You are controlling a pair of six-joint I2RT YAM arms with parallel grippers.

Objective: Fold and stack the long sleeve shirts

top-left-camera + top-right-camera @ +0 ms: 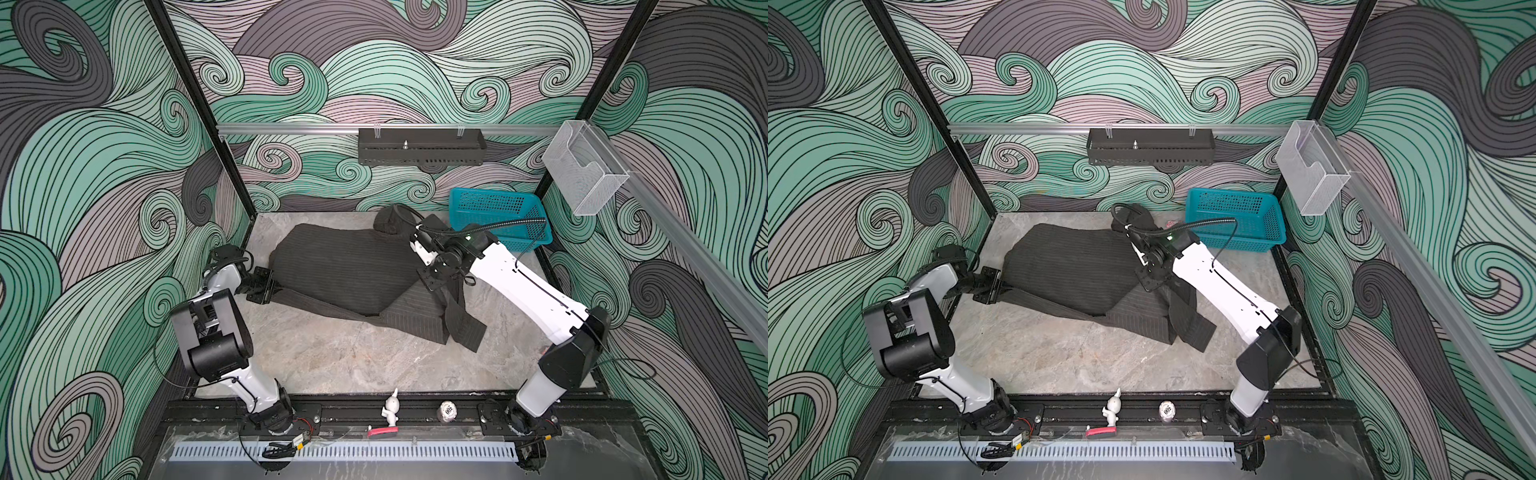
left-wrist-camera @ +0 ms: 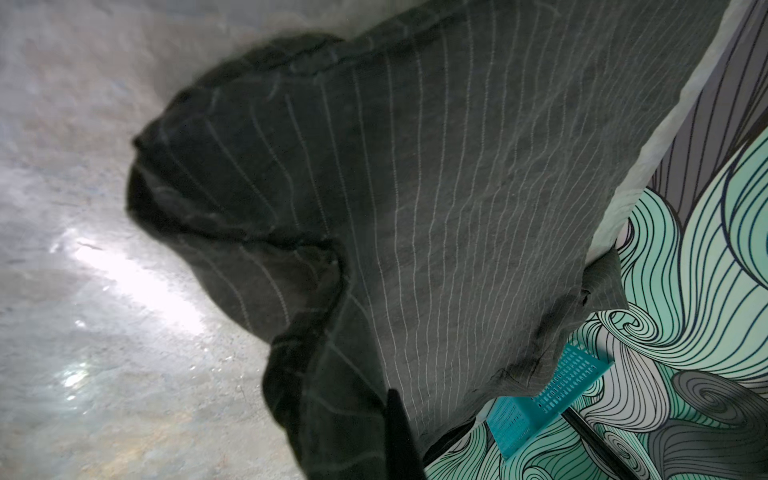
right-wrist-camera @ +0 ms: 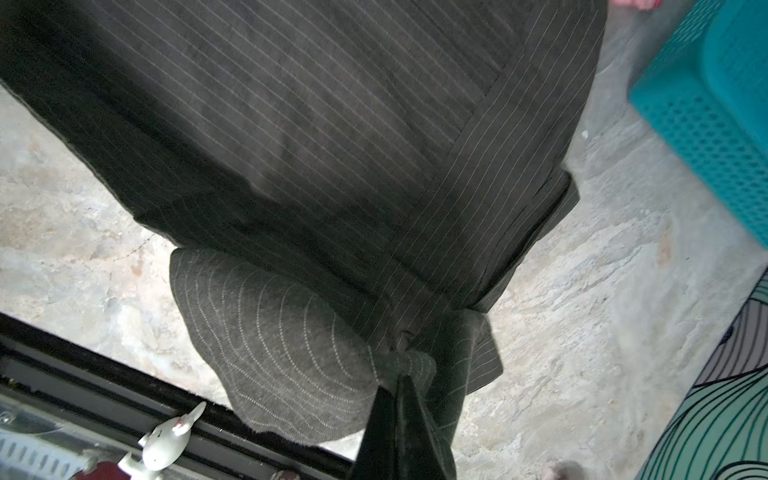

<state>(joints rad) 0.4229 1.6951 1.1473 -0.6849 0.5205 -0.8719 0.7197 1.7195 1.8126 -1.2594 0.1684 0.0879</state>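
The long sleeve shirt [image 1: 353,274] [image 1: 1075,270], dark charcoal with thin pale pinstripes, lies partly folded across the marble tabletop in both top views. One layer is raised and stretched between the two grippers. My left gripper [image 1: 271,291] [image 1: 1000,291] is shut on the shirt's left edge. The left wrist view has the fabric [image 2: 436,187] running taut away from that gripper [image 2: 392,401]. My right gripper [image 1: 440,286] [image 1: 1163,286] is shut on a bunched fold at the shirt's right side. The right wrist view has cloth [image 3: 332,124] gathered at the closed tips [image 3: 401,380]. A sleeve end hangs down toward the front right.
A teal basket [image 1: 498,216] [image 1: 1237,216] stands at the back right corner, just behind the right arm. A black perforated tray [image 1: 419,145] hangs on the back rail and a clear holder [image 1: 582,170] on the right rail. A white figurine [image 1: 390,409] stands on the front rail.
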